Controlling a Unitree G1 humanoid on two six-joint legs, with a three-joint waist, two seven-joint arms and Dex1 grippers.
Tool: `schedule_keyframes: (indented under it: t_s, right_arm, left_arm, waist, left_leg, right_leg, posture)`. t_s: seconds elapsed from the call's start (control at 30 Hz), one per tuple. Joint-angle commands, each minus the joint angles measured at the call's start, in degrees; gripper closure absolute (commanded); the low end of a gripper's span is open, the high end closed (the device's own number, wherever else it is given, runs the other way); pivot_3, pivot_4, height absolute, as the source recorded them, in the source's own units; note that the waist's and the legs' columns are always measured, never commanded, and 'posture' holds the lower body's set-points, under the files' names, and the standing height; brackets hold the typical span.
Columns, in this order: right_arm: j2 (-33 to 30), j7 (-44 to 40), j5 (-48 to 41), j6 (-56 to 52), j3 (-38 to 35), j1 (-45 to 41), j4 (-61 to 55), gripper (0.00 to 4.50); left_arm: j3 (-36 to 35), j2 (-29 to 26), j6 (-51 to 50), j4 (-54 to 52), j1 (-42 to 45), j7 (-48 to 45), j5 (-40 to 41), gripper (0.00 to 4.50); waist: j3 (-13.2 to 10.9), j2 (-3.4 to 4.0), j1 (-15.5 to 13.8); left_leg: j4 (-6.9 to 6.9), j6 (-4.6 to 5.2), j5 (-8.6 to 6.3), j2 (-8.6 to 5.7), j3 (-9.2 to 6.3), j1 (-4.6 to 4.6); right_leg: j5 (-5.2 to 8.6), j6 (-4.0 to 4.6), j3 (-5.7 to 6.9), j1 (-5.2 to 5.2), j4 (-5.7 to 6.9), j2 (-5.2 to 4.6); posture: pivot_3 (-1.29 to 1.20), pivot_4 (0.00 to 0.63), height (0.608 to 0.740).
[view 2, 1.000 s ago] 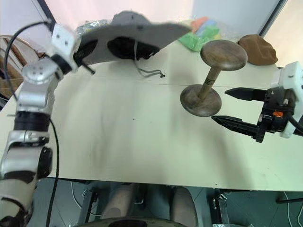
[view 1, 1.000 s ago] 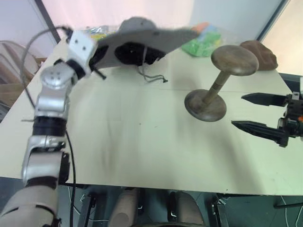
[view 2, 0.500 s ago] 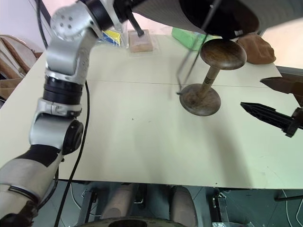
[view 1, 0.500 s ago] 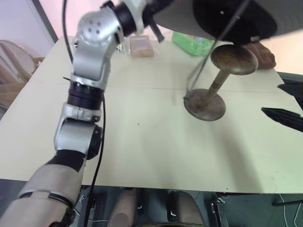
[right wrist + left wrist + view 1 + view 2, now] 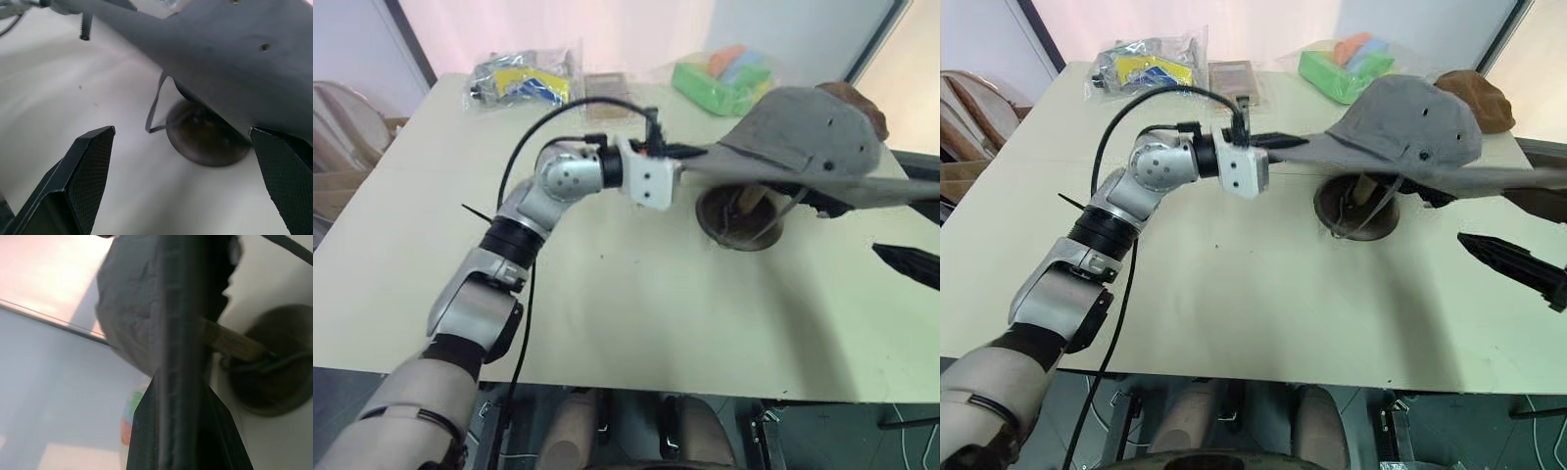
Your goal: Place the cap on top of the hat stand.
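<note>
Left gripper (image 5: 1268, 143) is clamped on the brim edge of the cap (image 5: 1410, 122). The cap sits over the hat stand (image 5: 1355, 208), crown covering the dome, brim sticking out far to the right.

Risks: the crown looks off-centre on a dome much narrower than it, so on release the floppy brim could tip the cap off. The chin cord (image 5: 155, 110) hangs by the base and could snag.

Right gripper (image 5: 183, 181) has its fingers wide apart, empty, near the brim.

Left wrist view shows the stem (image 5: 230, 341) entering the crown; the eye views hide most of that.
</note>
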State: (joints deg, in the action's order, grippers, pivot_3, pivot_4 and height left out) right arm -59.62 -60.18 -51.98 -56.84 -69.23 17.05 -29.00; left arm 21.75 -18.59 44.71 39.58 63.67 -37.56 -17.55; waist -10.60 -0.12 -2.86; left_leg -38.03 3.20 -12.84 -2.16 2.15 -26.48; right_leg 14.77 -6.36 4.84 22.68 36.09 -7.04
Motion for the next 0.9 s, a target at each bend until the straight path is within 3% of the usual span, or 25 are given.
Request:
schedule_keyframes:
  t_s: [0.03, 0.3, 0.53, 0.87, 0.9]
  right_arm:
    - [1.5, -1.2, 0.2, -0.9, -8.3, 3.0, 0.2, 0.0]
    - [3.7, 0.3, 1.1, 1.1, -10.1, 7.0, 1.7, 0.0]
    - [1.7, 0.3, 1.3, 1.2, -12.5, 6.9, 3.8, 0.0]
    - [-0.4, -1.7, 2.9, 2.4, -14.5, 7.2, 7.0, 0.0]
    - [-0.5, -1.9, 3.3, 2.7, -14.4, 7.2, 7.2, 0.0]
  left_arm:
    - [1.1, 0.0, 6.0, 2.2, 2.1, 2.5, -2.8, 4.43]
    - [5.5, -0.4, 15.4, 7.8, 2.1, 5.3, -10.0, 4.43]
    - [8.5, -1.2, 19.7, 10.4, 3.4, 6.9, -14.6, 4.43]
    - [9.0, -2.2, 19.7, 12.9, 11.0, 19.9, -24.0, 4.43]
    - [9.5, -2.4, 20.1, 13.3, 11.3, 20.7, -24.9, 4.18]
  waist:
    - [0.0, 0.02, 0.1]
    - [0.0, 0.04, 0.5]
    - [0.0, 0.03, 0.4]
    - [0.0, 0.02, 0.5]
    - [0.0, 0.02, 0.5]
  left_leg:
    - [0.0, 0.03, -0.02, -0.01, 0.01, 0.0]
    - [0.0, 0.04, -0.03, -0.01, 0.02, 0.05]
    - [0.0, 0.04, -0.03, -0.01, 0.01, 0.03]
    - [-0.01, 0.04, -0.03, -0.02, 0.02, 0.03]
    - [-0.01, 0.04, -0.03, -0.01, 0.02, 0.03]
  right_leg:
    - [0.0, -0.01, -0.01, 0.01, 0.0, 0.0]
    - [-0.02, -0.04, -0.01, -0.02, 0.02, -0.01]
    - [-0.01, -0.04, -0.01, 0.0, 0.02, 0.0]
    - [-0.02, -0.06, -0.01, 0.0, 0.02, 0.01]
    - [-0.01, -0.06, -0.01, 0.0, 0.02, 0.01]
  posture:
    - [0.0, 0.15, 0.735]
    - [0.0, 0.15, 0.735]
    - [0.0, 0.15, 0.735]
    - [0.0, 0.15, 0.735]
    - [0.0, 0.15, 0.735]
